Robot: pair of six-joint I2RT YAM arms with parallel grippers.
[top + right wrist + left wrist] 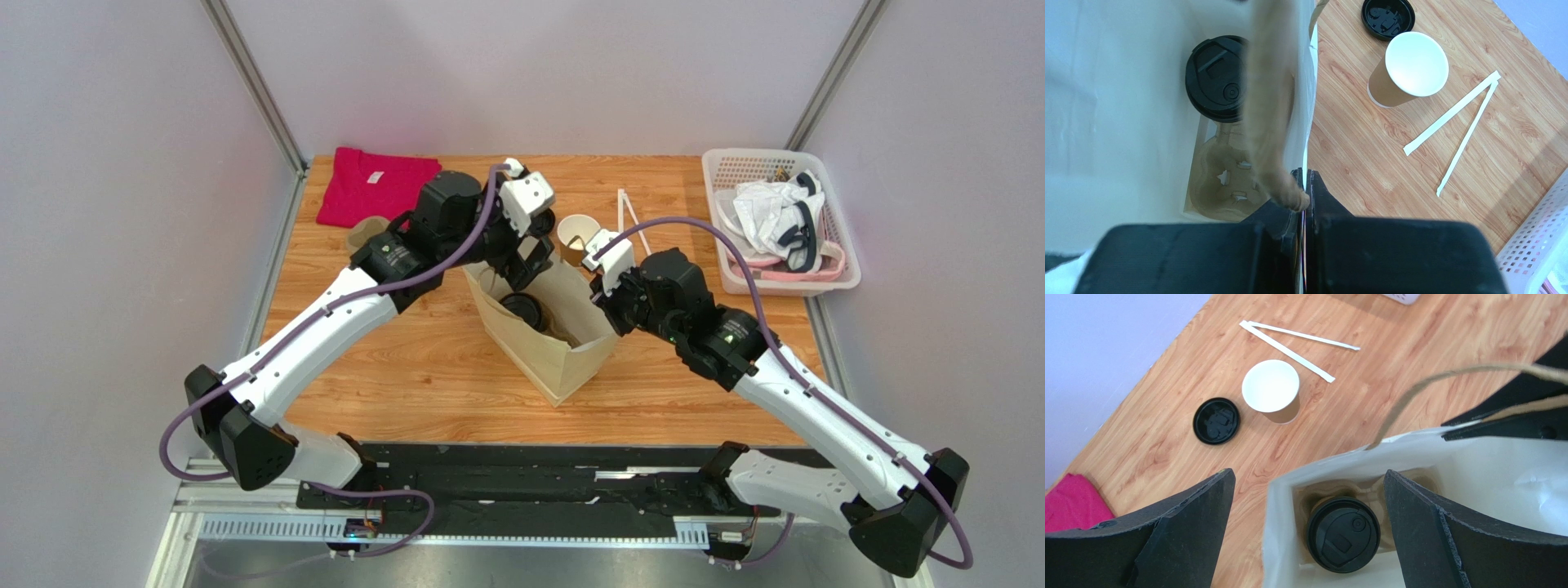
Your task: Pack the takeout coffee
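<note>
One takeout coffee (1344, 534) inside bag (558, 355); left pincer (1308, 476) wide; right pincer (1303, 179) clamps bag.

Free slot (1220, 177) beside takeout coffee (1214, 76) (handle (1269, 110) across)

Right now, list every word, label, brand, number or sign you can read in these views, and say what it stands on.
None: no readable text shows in any view.
takeout coffee: its lid has raised moulded shapes only, no legible letters.
loose black lid: moulded marks, too small to read.
paper bag, open cup, white paper strips, red cloth: no print visible.
</note>
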